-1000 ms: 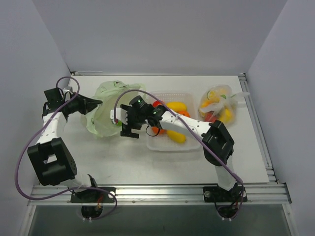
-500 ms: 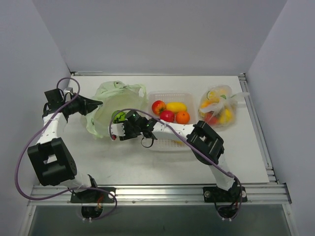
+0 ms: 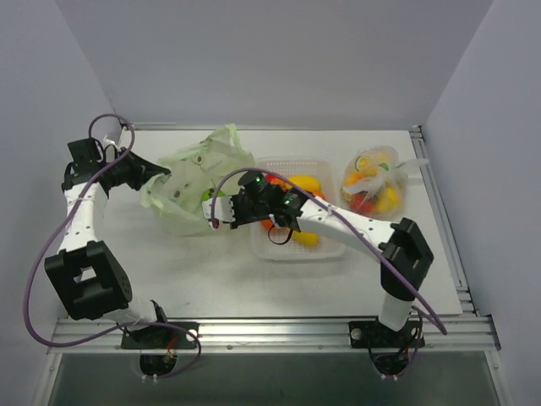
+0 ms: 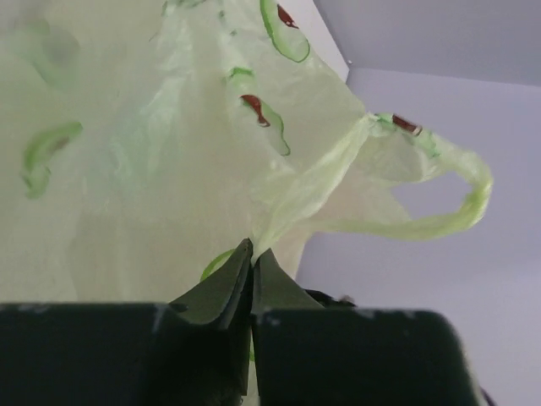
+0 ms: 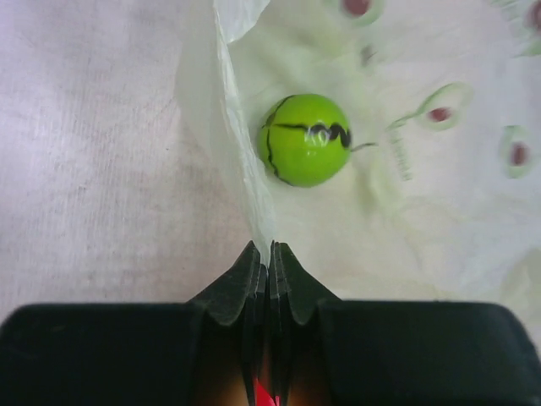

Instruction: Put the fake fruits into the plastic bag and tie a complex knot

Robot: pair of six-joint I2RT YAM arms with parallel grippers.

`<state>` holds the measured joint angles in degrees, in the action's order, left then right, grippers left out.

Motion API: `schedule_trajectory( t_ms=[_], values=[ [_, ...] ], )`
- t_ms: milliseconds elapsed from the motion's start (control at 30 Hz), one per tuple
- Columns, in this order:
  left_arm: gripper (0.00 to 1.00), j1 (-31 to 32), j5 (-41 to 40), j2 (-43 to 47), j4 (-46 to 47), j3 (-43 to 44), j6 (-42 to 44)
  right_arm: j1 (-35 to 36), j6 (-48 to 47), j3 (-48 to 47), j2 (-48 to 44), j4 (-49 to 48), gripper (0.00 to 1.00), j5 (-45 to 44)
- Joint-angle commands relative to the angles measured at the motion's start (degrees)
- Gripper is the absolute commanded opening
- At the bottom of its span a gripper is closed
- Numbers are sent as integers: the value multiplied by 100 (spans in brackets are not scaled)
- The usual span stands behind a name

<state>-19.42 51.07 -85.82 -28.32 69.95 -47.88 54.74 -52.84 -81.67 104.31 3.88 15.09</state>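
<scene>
Both pinched on film: left end effector (image 4: 252,254) and right end effector (image 5: 269,247) hold the plastic bag (image 3: 190,182) just beside the basket (image 3: 292,161), green fruit (image 5: 304,139) inside; we judge it limp, slippery, tearable, so grip bunched rim.

On the desk (image 3: 220,283), the plastic bag (image 3: 188,182) lies at the left with one fake fruit (image 5: 304,139) inside it. Just right of it sits the basket (image 3: 279,252), holding more fruits (image 3: 304,182), and right of that, apart, a second filled bag (image 3: 376,182).
</scene>
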Motion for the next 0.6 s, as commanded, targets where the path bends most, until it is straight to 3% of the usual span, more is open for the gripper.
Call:
schedule_trajectory(
  t_ms=[0, 200, 400, 433, 533, 567],
  values=[
    [9, 131, -772, 233, -1242, 852, 1942, -60, -549, 10, -972, 920, 0, 679],
    [9, 570, -1783, 118, -2396, 1214, 4203, -148, -965, 266, -1132, 1167, 0, 750],
    [11, 764, -1776, 460, -2636, 916, 4717, -201, -798, -25, -1194, 1387, 0, 794],
    [14, 756, -1758, 505, -2609, 750, 4744, -131, -824, 28, -1185, 1440, 5, 741],
    [16, 773, -1732, 531, -2574, 573, 4753, 53, -685, 291, -1281, 1493, 38, 407],
    [17, 773, -1714, 514, -2574, 572, 4753, 72, -379, 335, -1334, 1493, 54, 389]
  ],
)
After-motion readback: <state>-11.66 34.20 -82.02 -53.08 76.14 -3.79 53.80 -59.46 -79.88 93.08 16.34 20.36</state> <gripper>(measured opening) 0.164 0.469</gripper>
